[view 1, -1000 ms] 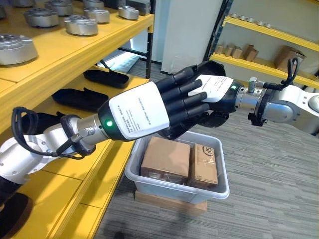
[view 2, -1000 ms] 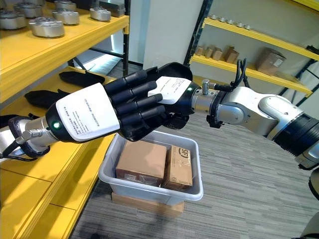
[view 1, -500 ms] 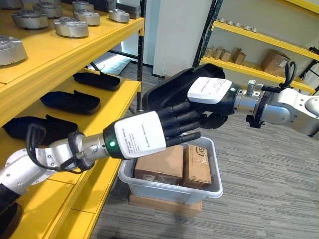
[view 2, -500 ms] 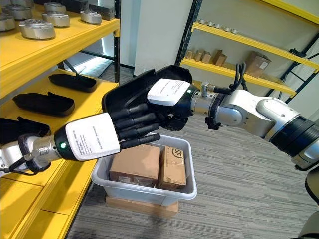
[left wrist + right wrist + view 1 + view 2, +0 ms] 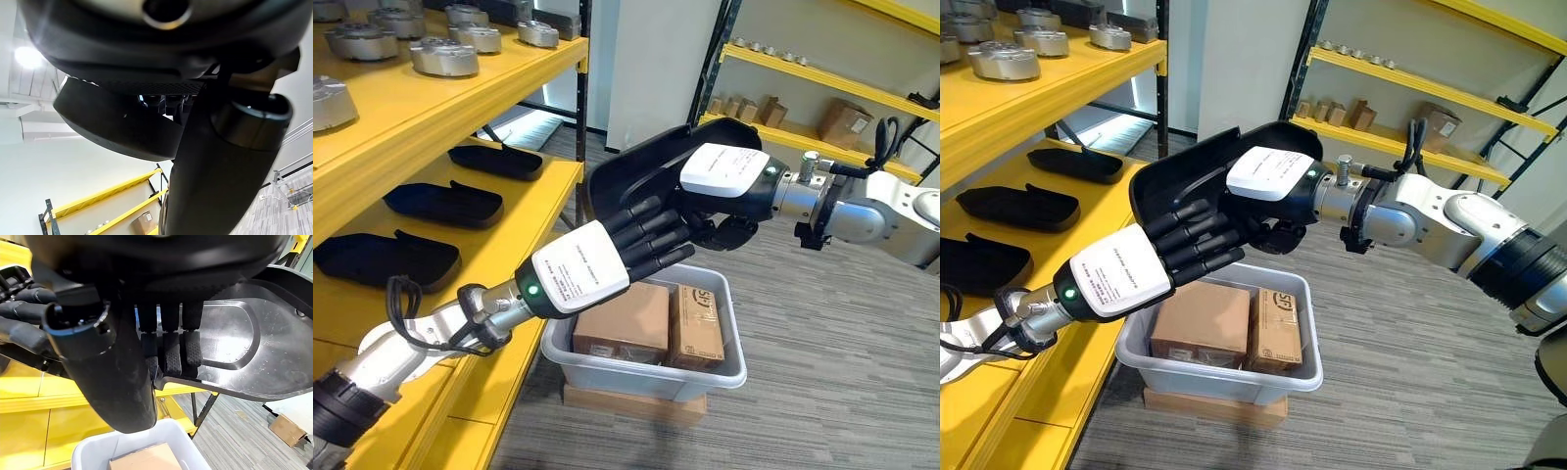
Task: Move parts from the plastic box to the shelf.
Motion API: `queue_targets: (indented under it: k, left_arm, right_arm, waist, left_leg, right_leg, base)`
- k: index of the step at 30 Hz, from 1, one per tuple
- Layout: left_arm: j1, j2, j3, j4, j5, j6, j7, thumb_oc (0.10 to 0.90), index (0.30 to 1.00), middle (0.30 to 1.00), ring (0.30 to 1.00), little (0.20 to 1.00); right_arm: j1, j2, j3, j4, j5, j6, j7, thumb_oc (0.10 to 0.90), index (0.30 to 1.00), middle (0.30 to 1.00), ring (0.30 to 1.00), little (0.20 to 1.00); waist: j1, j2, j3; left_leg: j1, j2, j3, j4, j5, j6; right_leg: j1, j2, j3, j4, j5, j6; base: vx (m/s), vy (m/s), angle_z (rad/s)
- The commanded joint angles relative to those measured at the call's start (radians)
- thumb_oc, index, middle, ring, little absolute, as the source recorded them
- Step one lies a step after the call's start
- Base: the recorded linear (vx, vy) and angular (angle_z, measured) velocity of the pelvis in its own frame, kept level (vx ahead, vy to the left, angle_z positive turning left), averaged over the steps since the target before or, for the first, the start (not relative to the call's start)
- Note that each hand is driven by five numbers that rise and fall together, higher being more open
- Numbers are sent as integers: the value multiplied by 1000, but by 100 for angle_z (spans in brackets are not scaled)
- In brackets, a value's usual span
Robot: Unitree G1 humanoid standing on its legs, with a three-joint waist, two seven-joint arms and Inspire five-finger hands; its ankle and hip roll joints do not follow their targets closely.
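Note:
My right hand (image 5: 724, 176) is shut on the rim of a black moulded plastic part (image 5: 626, 181), holding it in the air above the grey plastic box (image 5: 636, 367). The right wrist view has its fingers (image 5: 171, 350) curled over the edge of the part (image 5: 244, 347). My left hand (image 5: 597, 269) reaches in from the lower left with straight fingers (image 5: 651, 235) laid against the part's lower side. The part (image 5: 112, 122) hangs just past the thumb (image 5: 230, 161) in the left wrist view. The middle yellow shelf (image 5: 524, 220) lies to the left.
Two cardboard cartons (image 5: 622, 318) sit in the box, which rests on a flat carton on the floor. Three similar black parts (image 5: 445, 203) lie on the middle shelf. Several round metal parts (image 5: 443, 56) stand on the top shelf. Another yellow rack (image 5: 822, 83) stands behind.
My left hand has dropped from in front of the right hand to below the black part, which now shows. The camera has shifted; the right hand keeps its hold.

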Motion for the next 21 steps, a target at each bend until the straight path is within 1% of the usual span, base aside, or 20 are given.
queue_targets:
  k: [1,5,6,9,15,21]
  left_arm:
    - [-102,15,81,-31,-42,89,56,900,1000,1000,1000,1000]
    - [-163,24,66,-52,-33,99,73,900,1000,1000,1000,1000]
    - [-201,32,55,-63,-28,105,83,900,1000,1000,1000,1000]
    - [-255,45,29,-72,-21,112,93,900,1000,1000,1000,1000]
    - [-433,121,-67,-118,13,116,112,900,1000,1000,1000,1000]
    - [-563,171,-159,-141,44,125,139,900,1000,1000,1000,1000]
  right_arm:
    - [-107,17,-138,49,111,36,-92,400,300,300,300,300]
    - [-116,30,-130,50,105,37,-92,400,300,300,300,300]
    - [-119,36,-126,53,102,37,-93,400,300,300,300,300]
    - [-126,47,-119,60,94,37,-98,400,300,300,300,300]
    - [-141,78,-93,67,80,32,-94,400,300,300,300,300]
    - [-146,94,-76,79,64,27,-94,400,300,300,300,300]
  waist:
    - [12,-20,-62]
    - [5,-17,-65]
    - [2,-17,-67]
    - [2,-17,-68]
    - [-7,-5,-77]
    - [-10,-1,-83]
  left_leg:
    - [75,24,55,-9,-115,-5]
    - [79,25,59,-9,-115,-5]
    - [80,24,61,-9,-116,-5]
    - [81,23,62,-9,-117,-5]
    - [85,22,63,-9,-119,-4]
    - [89,21,66,-9,-122,-4]
  right_leg:
    - [11,-9,31,70,-107,45]
    - [10,-10,35,70,-106,45]
    - [9,-10,38,69,-105,45]
    - [10,-11,40,67,-103,46]
    - [14,-10,41,65,-101,48]
    - [15,-10,49,62,-99,51]
  base:
    - [10,14,-3]
    - [0,0,0]
    - [0,0,0]
    - [0,0,0]
    - [9,8,-4]
    - [1,1,-1]
